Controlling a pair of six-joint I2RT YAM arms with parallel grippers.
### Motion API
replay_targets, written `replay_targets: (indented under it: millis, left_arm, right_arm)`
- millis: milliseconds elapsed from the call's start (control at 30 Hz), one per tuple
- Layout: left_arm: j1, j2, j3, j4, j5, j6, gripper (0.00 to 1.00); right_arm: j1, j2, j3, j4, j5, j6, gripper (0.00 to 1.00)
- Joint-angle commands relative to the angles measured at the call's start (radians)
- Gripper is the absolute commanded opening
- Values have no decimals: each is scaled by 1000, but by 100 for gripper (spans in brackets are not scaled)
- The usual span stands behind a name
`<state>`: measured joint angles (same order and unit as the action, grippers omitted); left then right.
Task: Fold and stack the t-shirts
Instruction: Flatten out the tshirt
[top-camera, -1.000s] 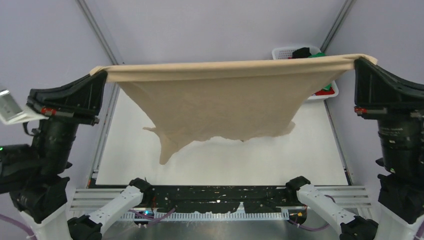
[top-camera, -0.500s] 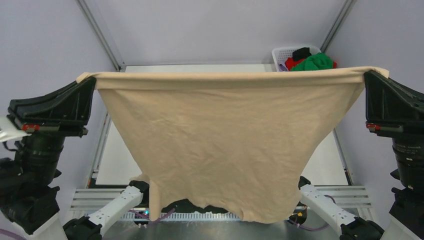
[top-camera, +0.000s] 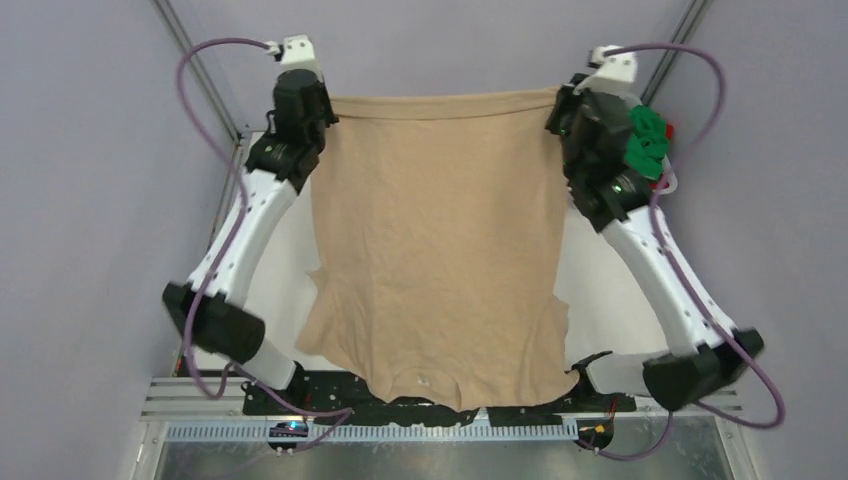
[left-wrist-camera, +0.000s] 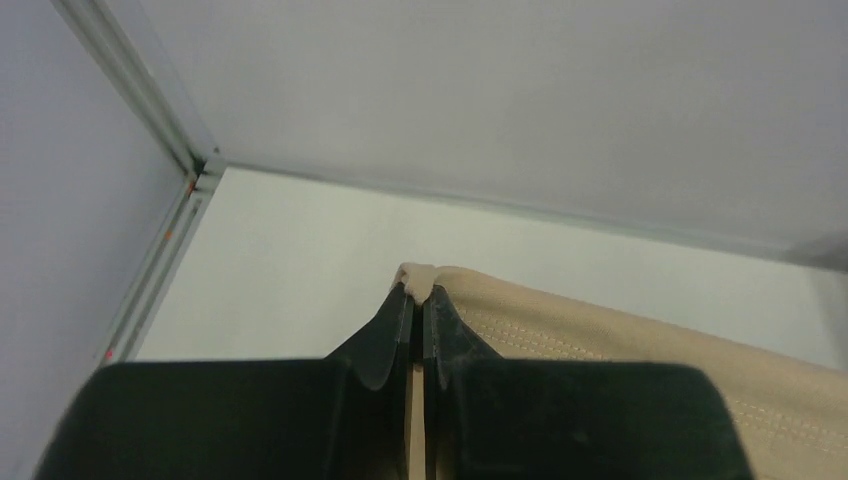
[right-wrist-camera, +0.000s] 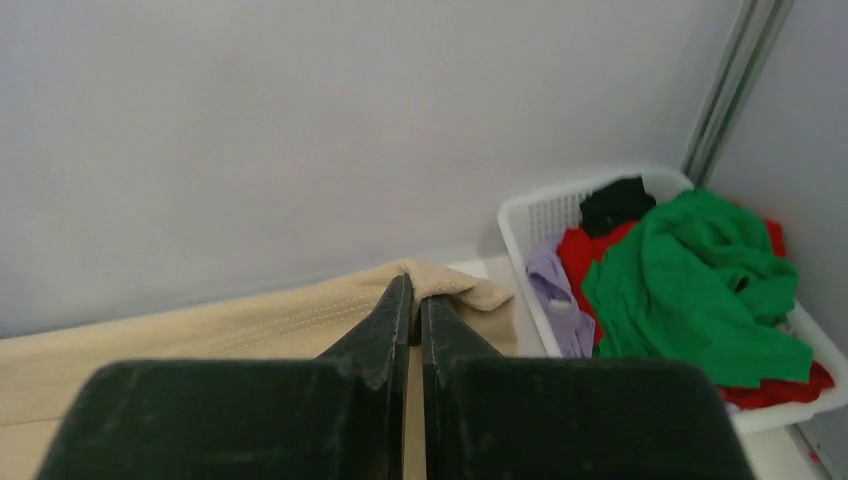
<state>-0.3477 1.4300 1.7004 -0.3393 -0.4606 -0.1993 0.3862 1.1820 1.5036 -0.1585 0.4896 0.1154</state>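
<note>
The beige t-shirt (top-camera: 435, 240) is stretched lengthwise over the table, hem at the far end. Its collar end (top-camera: 425, 385) reaches the near edge, over the black rail. My left gripper (top-camera: 325, 105) is shut on the far left hem corner, and in the left wrist view the cloth (left-wrist-camera: 620, 350) pokes out past the closed tips (left-wrist-camera: 418, 290). My right gripper (top-camera: 560, 100) is shut on the far right hem corner (right-wrist-camera: 470, 290), pinched at the tips (right-wrist-camera: 413, 290). More t-shirts lie crumpled in a basket: green (right-wrist-camera: 700, 290), red (right-wrist-camera: 585, 250), lilac (right-wrist-camera: 555, 285), black (right-wrist-camera: 615, 200).
The white mesh basket (right-wrist-camera: 530, 215) stands at the far right corner, close beside my right gripper; from above, only the green and some red cloth (top-camera: 648, 135) shows past the arm. Grey walls and metal frame posts (top-camera: 200, 70) enclose the table (top-camera: 270, 270) at the back and sides.
Both arms have swung from high and near the camera out to the far end of the table, carrying the beige t-shirt's hem away and down. The shirt now spreads lengthwise instead of hanging.
</note>
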Motion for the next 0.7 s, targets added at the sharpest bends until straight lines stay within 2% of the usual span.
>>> replay_targets:
  millis: [0, 67, 167, 200, 233, 267, 300, 333, 367, 400, 467, 533, 667]
  left_arm:
    - [76, 330, 134, -55, -55, 1, 0]
    - [93, 507, 284, -132, -27, -24, 5]
    - [119, 763, 557, -304, 47, -62, 22]
    - [128, 837, 665, -356, 74, -77, 33]
    - [138, 896, 754, -395, 97, -89, 52]
    - [146, 937, 814, -418, 116, -108, 79]
    - [155, 949, 831, -418, 140, -127, 96]
    - [163, 933, 798, -400, 162, -141, 99]
    - [170, 898, 743, -368, 181, -166, 99]
    - [176, 851, 665, -323, 199, -180, 100]
    - [179, 754, 519, -239, 224, -191, 100]
    - [179, 664, 421, -204, 259, -202, 100]
    - [175, 521, 296, -285, 351, -270, 100]
  right_arm:
    - [-49, 289, -3, 63, 87, 65, 5]
    - [-65, 459, 57, 50, 68, 96, 5]
    - [-75, 690, 241, -2, 43, 119, 6]
    - [-76, 802, 294, -19, 26, 120, 11]
    - [-78, 854, 405, -64, 18, 120, 15]
    - [-79, 948, 461, -88, -6, 111, 32]
    - [-81, 1025, 566, -137, -18, 105, 41]
    - [-82, 1056, 614, -162, -28, 101, 63]
    - [-83, 1095, 687, -206, -30, 100, 79]
    - [-83, 1103, 709, -222, -35, 96, 99]
    - [-83, 1085, 708, -225, -42, 100, 96]
    - [-83, 1017, 630, -186, -70, 106, 95]
    - [-83, 839, 352, -115, -186, 122, 96]
